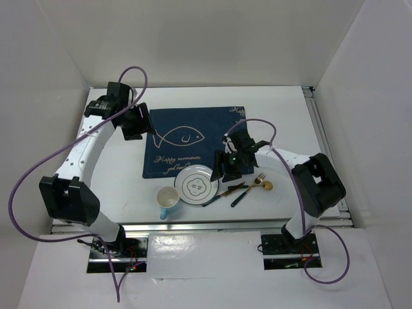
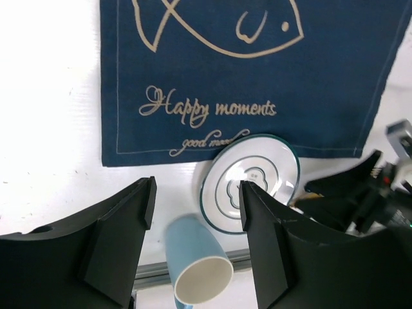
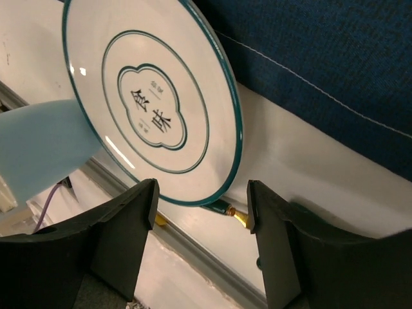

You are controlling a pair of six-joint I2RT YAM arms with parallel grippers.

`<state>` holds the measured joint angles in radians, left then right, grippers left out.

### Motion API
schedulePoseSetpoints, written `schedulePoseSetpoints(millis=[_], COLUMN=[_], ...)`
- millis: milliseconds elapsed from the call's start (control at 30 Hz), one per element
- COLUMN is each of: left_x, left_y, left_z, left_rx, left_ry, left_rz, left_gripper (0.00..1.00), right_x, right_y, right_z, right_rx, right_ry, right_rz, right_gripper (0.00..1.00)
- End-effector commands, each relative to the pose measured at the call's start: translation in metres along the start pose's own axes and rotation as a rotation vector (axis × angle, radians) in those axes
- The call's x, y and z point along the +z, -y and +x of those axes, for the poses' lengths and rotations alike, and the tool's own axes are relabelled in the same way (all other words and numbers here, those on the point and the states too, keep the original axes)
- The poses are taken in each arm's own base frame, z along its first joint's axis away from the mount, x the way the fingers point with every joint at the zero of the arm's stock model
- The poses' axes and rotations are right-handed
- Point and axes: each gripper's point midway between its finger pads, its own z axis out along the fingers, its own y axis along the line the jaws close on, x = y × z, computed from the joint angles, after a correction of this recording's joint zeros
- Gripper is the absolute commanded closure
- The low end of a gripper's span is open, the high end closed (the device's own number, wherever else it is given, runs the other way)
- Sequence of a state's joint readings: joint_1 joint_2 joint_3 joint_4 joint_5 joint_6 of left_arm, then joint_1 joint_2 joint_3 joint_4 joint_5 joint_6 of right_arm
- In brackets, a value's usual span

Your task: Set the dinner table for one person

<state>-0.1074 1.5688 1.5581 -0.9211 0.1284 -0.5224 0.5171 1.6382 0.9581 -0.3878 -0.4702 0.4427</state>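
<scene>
The large plain white rectangular dinner table (image 1: 290,116) fills the floor of the white-walled enclosure. In the top view its long axis runs left to right, with the arm bases at its near long edge.

A navy blue cloth placemat with a pale fish outline (image 1: 193,125) lies flat near the middle of the table. Its long side follows the table's long axis, and the fish's head points right in the top view. Below the fish, cream script reads "Happy moments", with a smaller line under it that starts "good mood" and runs under the plate. More script at the mat's far right corner is too small to read.

A round white plate with a teal rim (image 1: 195,186) overlaps the mat's near edge. Its centre has a lobed teal outline around two East Asian characters that I cannot read with certainty. A light blue cup with a white inside (image 1: 168,201) stands just left of the plate, on the bare table. Cutlery with dark green handles and gold ends (image 1: 248,190) lies angled just right of the plate.

The left gripper (image 2: 197,193) hangs above the mat's left edge, fingers apart and holding nothing. The right gripper (image 3: 202,193) is at the plate's right side with its fingers spread. The plate's rim shows in the gap between them, not clamped
</scene>
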Motion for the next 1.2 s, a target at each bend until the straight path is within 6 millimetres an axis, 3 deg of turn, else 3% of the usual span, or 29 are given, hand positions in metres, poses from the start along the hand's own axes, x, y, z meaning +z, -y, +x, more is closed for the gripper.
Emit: schedulePoseSetpoints(millis=[0, 133, 367, 533, 600, 800, 1167], left_x=[-0.012, -0.015, -0.017, -0.029, -0.032, -0.036, -0.038], left_y=[0.009, 0.009, 0.012, 0.025, 0.026, 0.030, 0.027], left_z=[0.010, 0.015, 0.024, 0.017, 0.016, 0.016, 0.020], left_rx=[0.044, 0.052, 0.058, 0.089, 0.089, 0.116, 0.125], left_ry=[0.011, 0.013, 0.005, 0.043, 0.043, 0.036, 0.036], left_rz=[0.047, 0.043, 0.051, 0.081, 0.081, 0.084, 0.084], left_gripper=[0.29, 0.29, 0.29, 0.29, 0.29, 0.29, 0.29], right_x=[0.014, 0.027, 0.031, 0.023, 0.019, -0.001, -0.038], right_y=[0.001, 0.007, 0.003, -0.004, -0.008, -0.028, -0.059], right_z=[0.001, 0.009, 0.018, 0.013, 0.009, -0.015, -0.073], right_rx=[-0.039, -0.030, -0.034, -0.052, -0.057, -0.079, -0.132], right_ry=[0.012, -0.010, -0.018, 0.010, 0.018, 0.082, 0.232], right_rz=[-0.037, -0.041, -0.104, -0.119, -0.124, -0.127, -0.079], right_gripper=[0.32, 0.38, 0.46, 0.73, 0.79, 0.99, 1.00])
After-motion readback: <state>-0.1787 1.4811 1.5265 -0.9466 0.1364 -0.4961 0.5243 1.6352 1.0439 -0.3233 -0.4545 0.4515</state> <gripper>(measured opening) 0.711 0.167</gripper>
